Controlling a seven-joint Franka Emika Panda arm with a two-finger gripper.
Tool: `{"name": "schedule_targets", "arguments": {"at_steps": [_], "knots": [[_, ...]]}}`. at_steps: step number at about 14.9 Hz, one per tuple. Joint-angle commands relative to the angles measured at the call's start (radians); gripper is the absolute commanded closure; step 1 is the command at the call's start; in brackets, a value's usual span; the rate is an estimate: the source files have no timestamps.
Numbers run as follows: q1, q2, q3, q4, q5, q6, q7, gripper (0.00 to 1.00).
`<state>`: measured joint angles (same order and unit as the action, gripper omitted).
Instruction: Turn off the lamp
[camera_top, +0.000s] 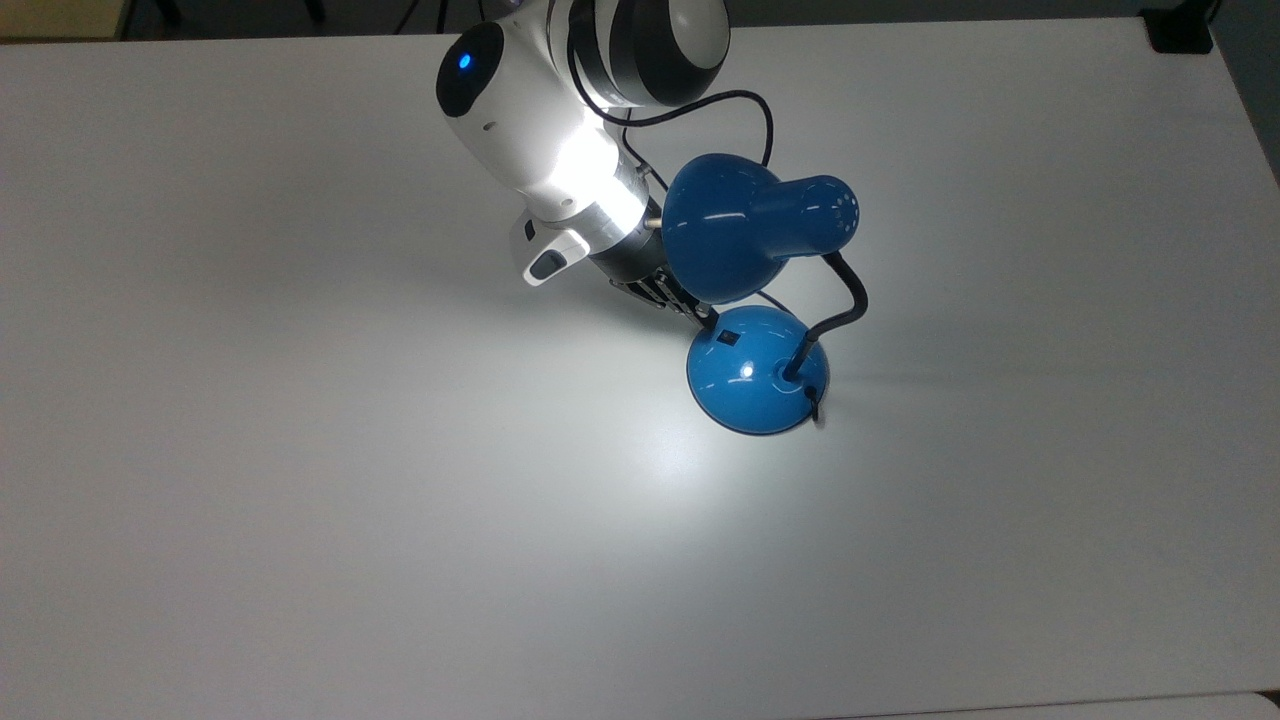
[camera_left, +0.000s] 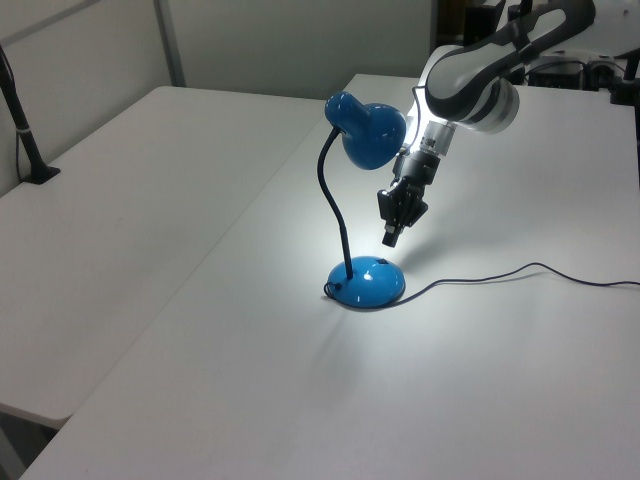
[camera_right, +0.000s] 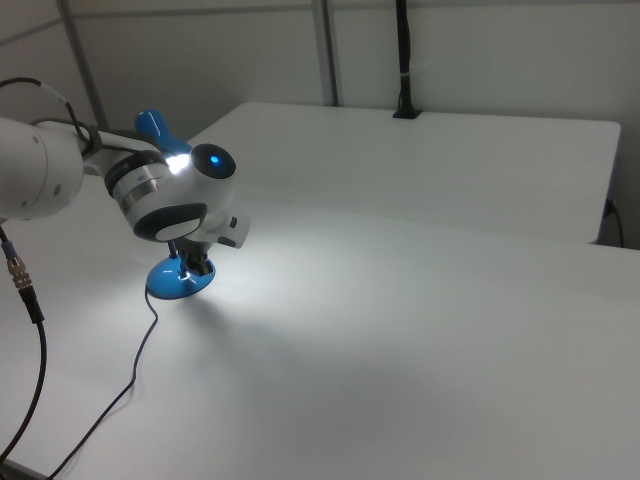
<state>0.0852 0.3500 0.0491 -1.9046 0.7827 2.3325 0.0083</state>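
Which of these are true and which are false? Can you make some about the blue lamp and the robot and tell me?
1. The lamp is switched on. True: a bright pool of light lies on the table.
2. The tool is pressing the lamp's base. False: in the left view it hangs above the base, apart from it.
3. The lamp's shade is red. False: the shade is blue.
4. A black cord runs from the lamp across the table. True.
5. The lamp lies tipped over. False: it stands upright on its round base.
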Motion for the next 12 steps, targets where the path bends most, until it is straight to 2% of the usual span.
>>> {"name": "schedule_targets", "arguments": {"at_steps": [1, 6, 12], "knots": [[0.01, -0.008, 0.006, -0.019, 0.024, 0.031, 0.018, 1.0], [0.008, 0.009, 0.032, -0.017, 0.03, 0.051, 0.022, 1.0], [0.008, 0.032, 0.037, -0.008, 0.059, 0.074, 0.022, 1.0]]}}
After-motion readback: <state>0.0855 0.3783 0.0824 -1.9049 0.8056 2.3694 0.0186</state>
